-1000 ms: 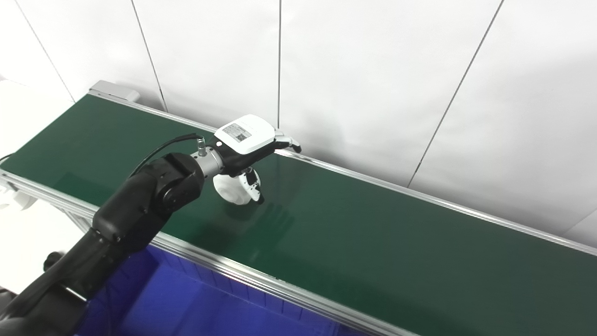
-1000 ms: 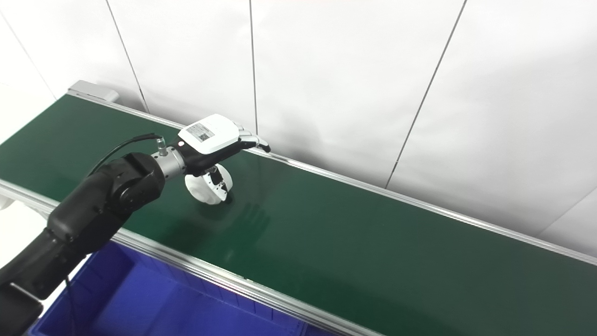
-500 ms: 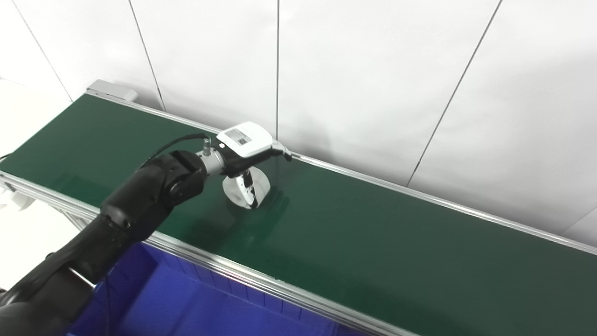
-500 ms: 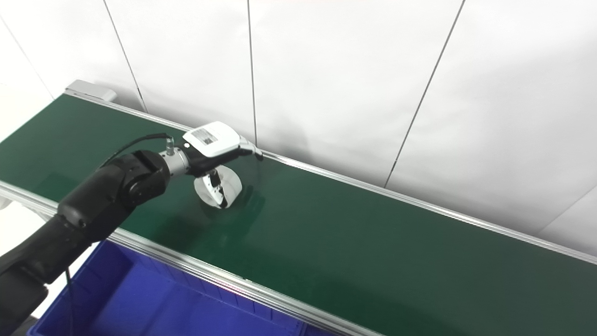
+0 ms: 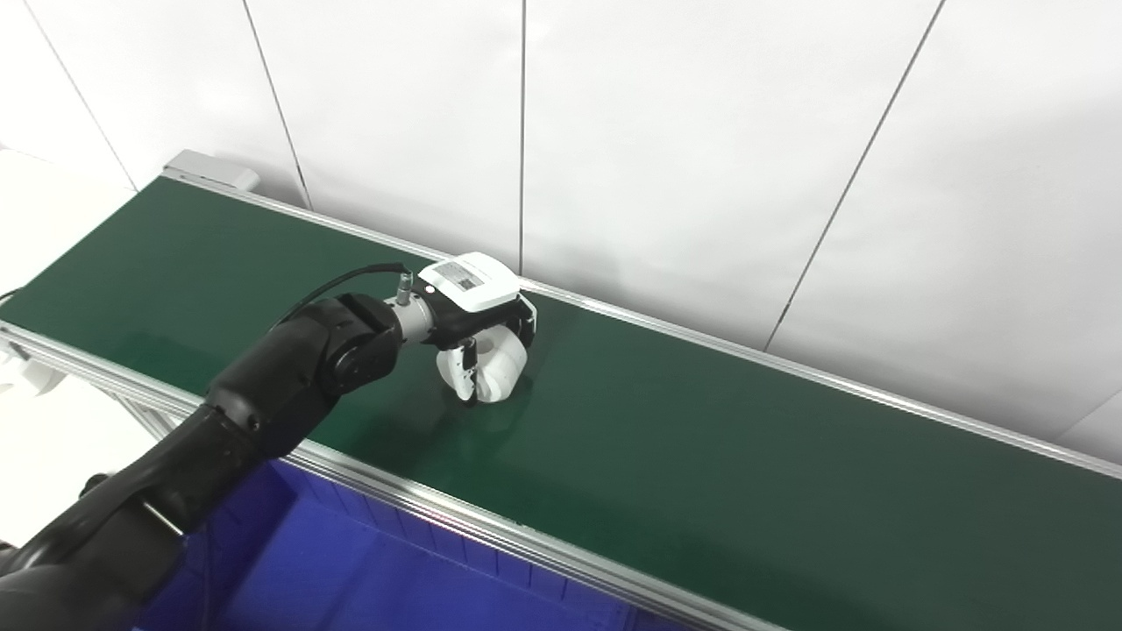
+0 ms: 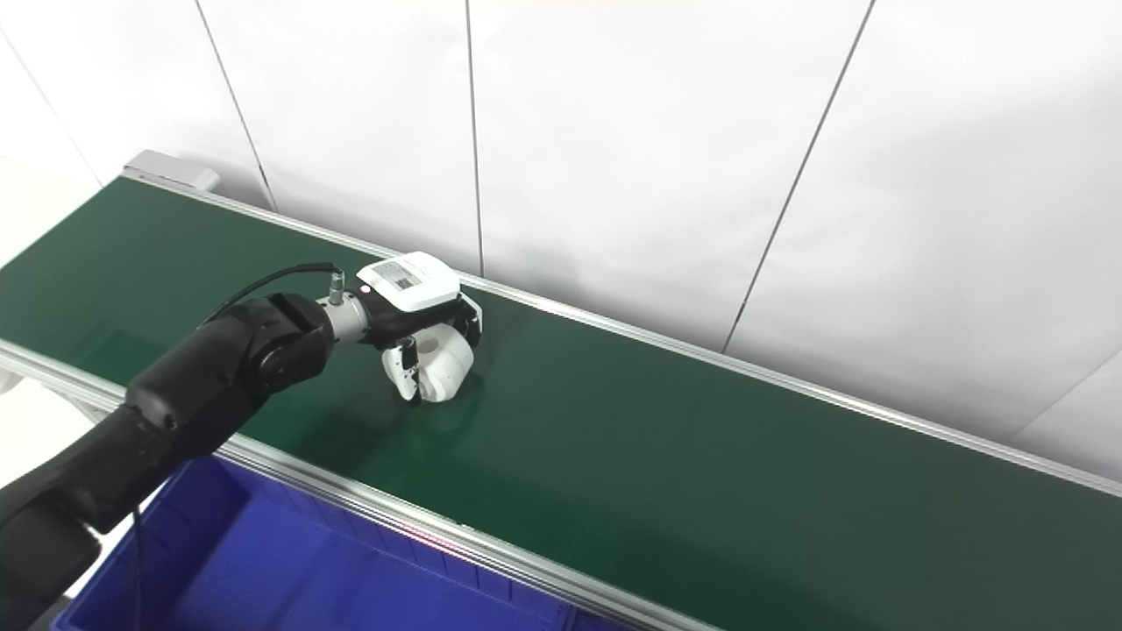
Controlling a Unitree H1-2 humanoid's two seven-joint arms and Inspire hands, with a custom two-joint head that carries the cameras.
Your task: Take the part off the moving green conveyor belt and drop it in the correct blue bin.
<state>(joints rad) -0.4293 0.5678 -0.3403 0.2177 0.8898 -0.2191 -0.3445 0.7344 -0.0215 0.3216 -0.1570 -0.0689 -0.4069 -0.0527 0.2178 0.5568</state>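
Directly beneath the left hand [image 5: 478, 302], the white part [image 5: 491, 368] sits on the belt [image 5: 701, 438], fingers curled round it.

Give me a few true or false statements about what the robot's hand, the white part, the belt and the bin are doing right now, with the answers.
1. The left hand has its fingers curled around the white part. True.
2. The white part lies inside the blue bin. False: it is on the green belt, in the hand's grasp.
3. The right hand is reaching over the belt. False: no right hand is in view.
4. The blue bin sits at the near side of the belt. True.
5. A second part waits further right on the belt. False: only one part shows.
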